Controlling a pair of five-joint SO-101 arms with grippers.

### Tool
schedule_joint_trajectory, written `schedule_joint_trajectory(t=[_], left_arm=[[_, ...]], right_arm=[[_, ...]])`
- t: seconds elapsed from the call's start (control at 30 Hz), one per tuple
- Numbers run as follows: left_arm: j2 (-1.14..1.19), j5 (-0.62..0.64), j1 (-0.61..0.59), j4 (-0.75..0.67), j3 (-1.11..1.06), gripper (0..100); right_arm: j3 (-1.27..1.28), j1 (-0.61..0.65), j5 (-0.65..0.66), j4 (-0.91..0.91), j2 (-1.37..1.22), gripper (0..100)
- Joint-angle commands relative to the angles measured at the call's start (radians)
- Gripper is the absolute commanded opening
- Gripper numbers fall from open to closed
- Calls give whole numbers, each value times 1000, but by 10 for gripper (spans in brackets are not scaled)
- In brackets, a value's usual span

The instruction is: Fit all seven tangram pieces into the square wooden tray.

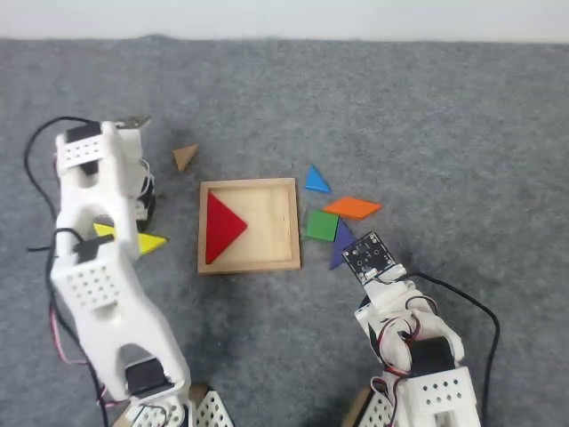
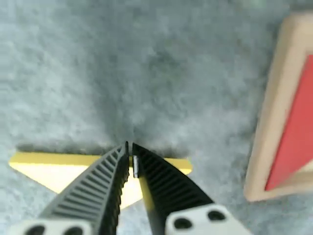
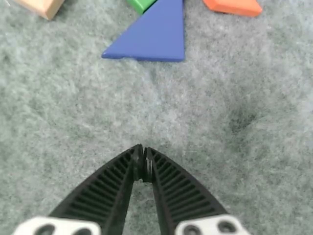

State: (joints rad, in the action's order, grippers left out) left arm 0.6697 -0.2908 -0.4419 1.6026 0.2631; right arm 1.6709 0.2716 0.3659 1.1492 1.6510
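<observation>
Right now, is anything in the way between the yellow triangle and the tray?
Nothing visible: only bare carpet lies between the yellow triangle and the tray. Inside, the red triangle lies against that side.

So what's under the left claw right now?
A yellow triangle lies flat on the grey carpet beneath the shut left claw. The claw covers the triangle's middle, so contact between them cannot be seen.

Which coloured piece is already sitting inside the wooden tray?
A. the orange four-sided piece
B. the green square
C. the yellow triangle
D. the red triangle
D: the red triangle lies flat inside the wooden tray, with bare wood showing beside it.
</observation>
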Motion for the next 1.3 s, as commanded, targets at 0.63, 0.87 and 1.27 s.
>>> schedule_joint_trajectory(t=[0.63,0.87,1.27], left_arm=[[-595,-147,-54,-439,-892,12],[-844,-176,-167,-505,-1041,12],[-956,-170,-293,-416,-957,60]], right_arm=[[3,-10,-5,2,-7,6],[3,-10,-5,2,-7,6],[3,-10,-5,2,-7,6]])
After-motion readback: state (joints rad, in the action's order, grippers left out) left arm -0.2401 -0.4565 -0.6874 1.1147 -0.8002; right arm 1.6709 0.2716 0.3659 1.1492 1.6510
